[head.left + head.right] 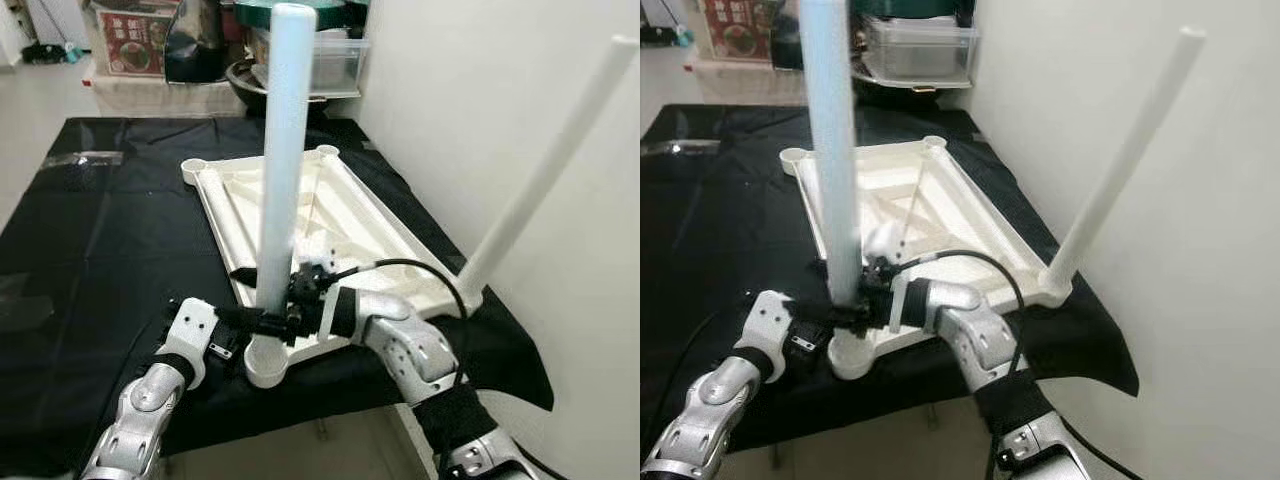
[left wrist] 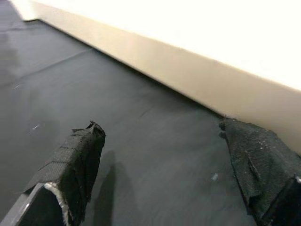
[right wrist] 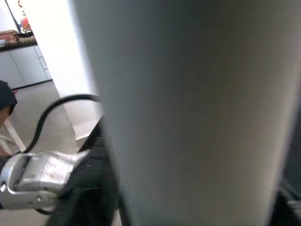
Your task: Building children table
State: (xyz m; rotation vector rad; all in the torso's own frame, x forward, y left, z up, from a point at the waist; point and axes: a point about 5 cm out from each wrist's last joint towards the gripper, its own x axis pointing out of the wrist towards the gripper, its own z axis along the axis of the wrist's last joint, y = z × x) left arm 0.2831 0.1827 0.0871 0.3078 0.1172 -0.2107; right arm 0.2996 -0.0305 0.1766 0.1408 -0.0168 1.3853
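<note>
A white children's table top lies upside down on a black cloth. One white leg stands slanted in its near right corner. A second white leg stands upright in the near left corner socket. My right gripper is shut on this leg just above the socket; in the right wrist view the leg is pressed close. My left gripper sits low beside the same corner, open, its fingers apart over the cloth and facing the top's white edge.
A white wall runs close along the right side of the table. At the back stand a clear bin, a red printed box and dark bags. A plastic wrapper lies on the cloth at far left.
</note>
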